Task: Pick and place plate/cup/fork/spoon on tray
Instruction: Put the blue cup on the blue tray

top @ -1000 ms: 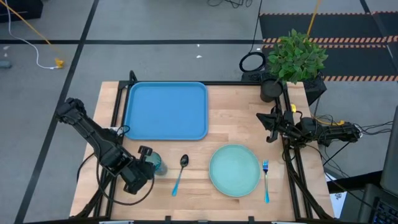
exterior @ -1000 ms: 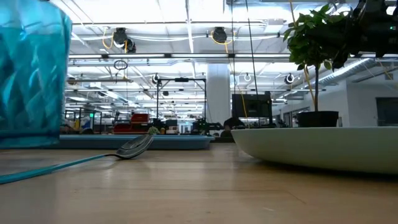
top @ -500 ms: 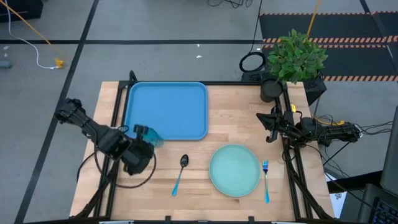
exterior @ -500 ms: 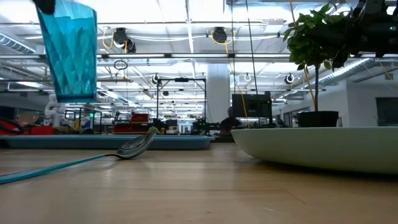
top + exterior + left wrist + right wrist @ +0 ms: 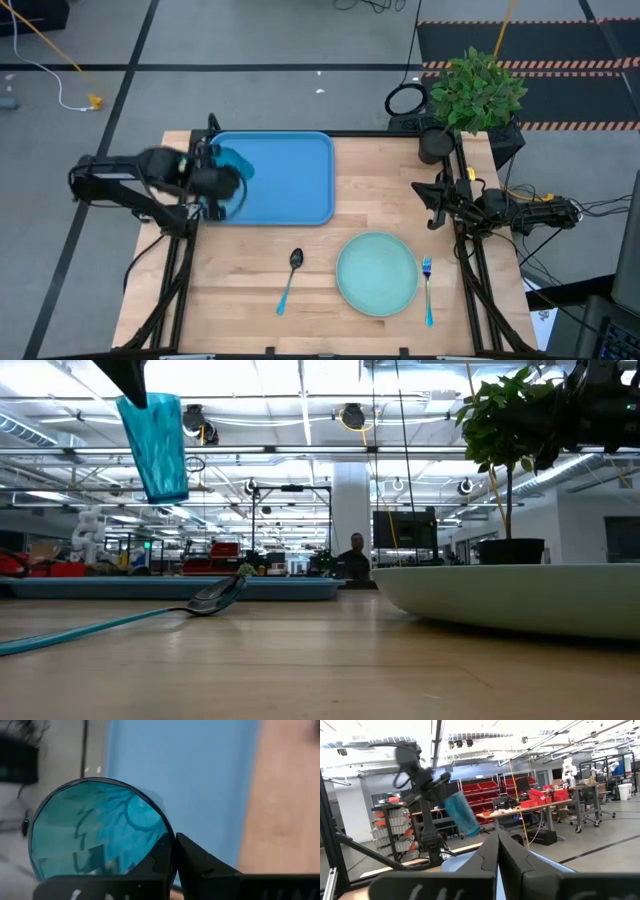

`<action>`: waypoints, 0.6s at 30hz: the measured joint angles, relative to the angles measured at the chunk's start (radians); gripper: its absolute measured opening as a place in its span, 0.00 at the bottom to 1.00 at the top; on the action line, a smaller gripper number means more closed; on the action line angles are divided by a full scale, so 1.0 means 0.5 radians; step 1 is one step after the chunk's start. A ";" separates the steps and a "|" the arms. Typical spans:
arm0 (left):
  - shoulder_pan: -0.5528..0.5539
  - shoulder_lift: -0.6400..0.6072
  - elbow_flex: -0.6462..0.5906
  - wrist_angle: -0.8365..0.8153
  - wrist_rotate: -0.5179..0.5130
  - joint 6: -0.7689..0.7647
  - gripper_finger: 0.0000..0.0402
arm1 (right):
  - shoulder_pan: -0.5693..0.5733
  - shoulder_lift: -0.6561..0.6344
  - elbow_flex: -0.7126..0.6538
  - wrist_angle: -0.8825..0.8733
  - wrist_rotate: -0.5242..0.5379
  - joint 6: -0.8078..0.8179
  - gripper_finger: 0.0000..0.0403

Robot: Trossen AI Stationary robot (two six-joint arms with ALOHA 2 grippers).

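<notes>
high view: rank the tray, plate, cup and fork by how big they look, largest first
1. tray
2. plate
3. fork and cup: unsure. The cup is held up in the left pincer, nearer the camera, blurred and partly hidden.

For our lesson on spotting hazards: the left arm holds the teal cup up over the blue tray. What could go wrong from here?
1. The cup hangs tilted, high above the tray; released from there, it might tip or roll.
2. The left gripper is near the tray's left rim, so the cup could land on the rim or off the tray.
3. It appears gripped only at the rim, so it may slip.
</notes>
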 joint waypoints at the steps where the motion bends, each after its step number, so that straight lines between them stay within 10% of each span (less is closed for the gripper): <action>1: 0.086 -0.023 0.000 0.000 -0.009 0.035 0.03 | -0.001 0.000 0.000 0.018 -0.001 -0.001 0.00; 18: 1.349 0.112 0.000 0.369 0.264 0.624 0.04 | 0.000 0.000 0.000 0.106 -0.002 -0.062 0.00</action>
